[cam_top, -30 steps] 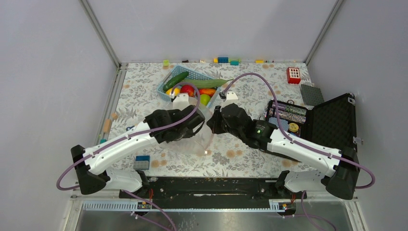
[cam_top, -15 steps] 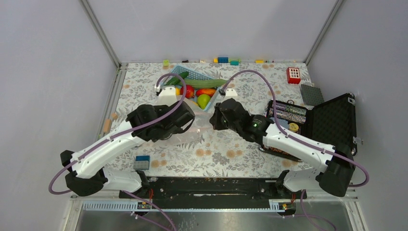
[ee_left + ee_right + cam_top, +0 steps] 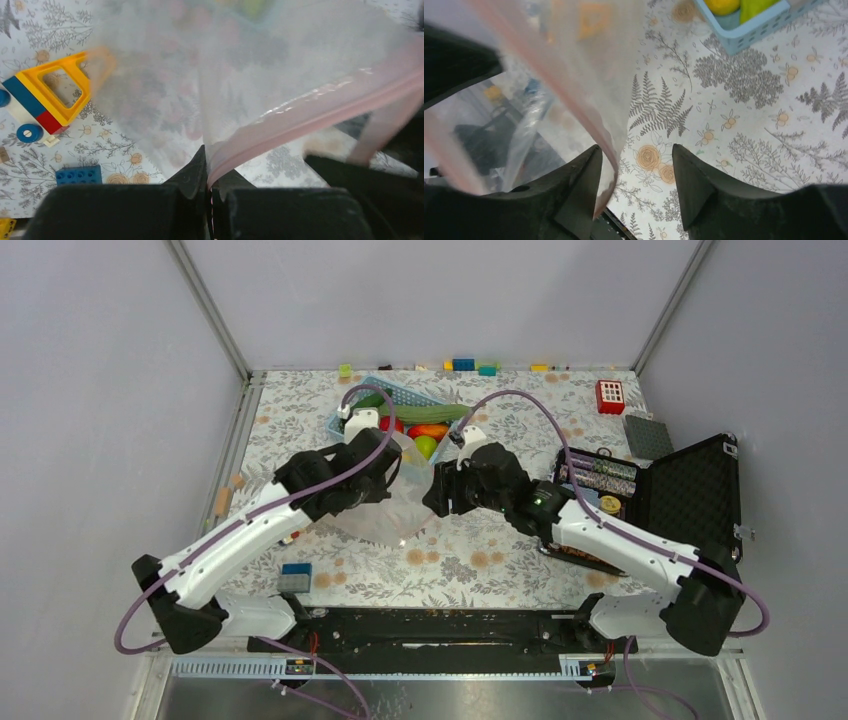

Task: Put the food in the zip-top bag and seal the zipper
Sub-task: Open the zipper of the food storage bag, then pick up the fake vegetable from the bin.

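The clear zip-top bag (image 3: 392, 512) hangs crumpled between my two grippers in the middle of the table. My left gripper (image 3: 209, 172) is shut on its pale pink zipper (image 3: 310, 107), which runs off up and to the right. My right gripper (image 3: 635, 152) is open, and a loose edge of the bag (image 3: 574, 65) drapes against its left finger (image 3: 584, 175). The food (image 3: 420, 432) lies in the light blue basket (image 3: 405, 397) just behind the bag: a cucumber, a long green pod, and red, yellow and green fruits. A lemon (image 3: 721, 5) shows in the right wrist view.
An open black case (image 3: 680, 500) stands at the right, with a red item (image 3: 609, 396) and a grey plate (image 3: 648, 435) behind it. Small coloured blocks (image 3: 463, 365) line the back edge. A yellow, blue and red toy (image 3: 45, 95) and a blue block (image 3: 77, 175) lie left of the bag.
My right gripper has opened and let go of the bag's edge. My left gripper has closed on the zipper and carried the bag up and back toward the basket.
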{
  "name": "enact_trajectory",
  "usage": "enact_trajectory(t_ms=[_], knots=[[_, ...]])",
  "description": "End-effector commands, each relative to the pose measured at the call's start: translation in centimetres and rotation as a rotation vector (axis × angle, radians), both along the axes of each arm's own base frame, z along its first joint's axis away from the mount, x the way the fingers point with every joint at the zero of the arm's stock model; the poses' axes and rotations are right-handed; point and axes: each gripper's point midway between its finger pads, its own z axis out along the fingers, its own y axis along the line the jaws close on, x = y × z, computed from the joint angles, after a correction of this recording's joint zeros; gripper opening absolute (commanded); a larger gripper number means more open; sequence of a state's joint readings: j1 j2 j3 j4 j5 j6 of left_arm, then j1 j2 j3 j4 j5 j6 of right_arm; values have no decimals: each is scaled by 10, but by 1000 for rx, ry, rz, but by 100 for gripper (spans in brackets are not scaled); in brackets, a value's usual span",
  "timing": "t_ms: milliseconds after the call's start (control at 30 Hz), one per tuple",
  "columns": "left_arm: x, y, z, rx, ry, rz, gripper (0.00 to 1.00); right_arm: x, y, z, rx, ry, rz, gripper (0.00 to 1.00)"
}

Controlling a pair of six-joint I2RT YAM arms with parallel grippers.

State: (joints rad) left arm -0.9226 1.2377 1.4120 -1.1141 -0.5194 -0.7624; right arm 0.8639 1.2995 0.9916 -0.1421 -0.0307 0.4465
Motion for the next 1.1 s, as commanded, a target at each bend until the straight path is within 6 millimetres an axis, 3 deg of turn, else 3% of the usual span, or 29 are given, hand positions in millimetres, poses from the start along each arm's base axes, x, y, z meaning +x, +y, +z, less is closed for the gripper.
enact_trajectory(t_ms=[0, 100, 300, 400, 600, 700, 833, 900, 1067], knots=[[21, -12, -16, -84, 63, 3, 0, -1, 2, 53, 114, -171, 70, 70], [28, -3, -23, -71, 65, 45, 0, 0, -10, 64, 131, -228, 33, 98], [47, 11, -19, -96, 43, 113, 0, 27, -60, 75, 93, -312, -192, 100], [57, 25, -15, -93, 22, 172, 0, 50, -90, 70, 83, -275, -344, 100], [74, 32, -1, -140, -53, 209, 0, 127, -126, 44, 136, -173, -635, 100], [79, 37, 0, -148, -75, 237, 0, 171, -123, 39, 156, -179, -717, 99], [84, 37, -3, -148, -73, 237, 0, 230, -104, 35, 250, -222, -772, 97], [86, 38, -5, -141, -67, 234, 0, 256, -91, 19, 260, -204, -780, 96], [88, 37, -7, -147, -65, 231, 0, 294, -86, -10, 269, -171, -862, 93]])
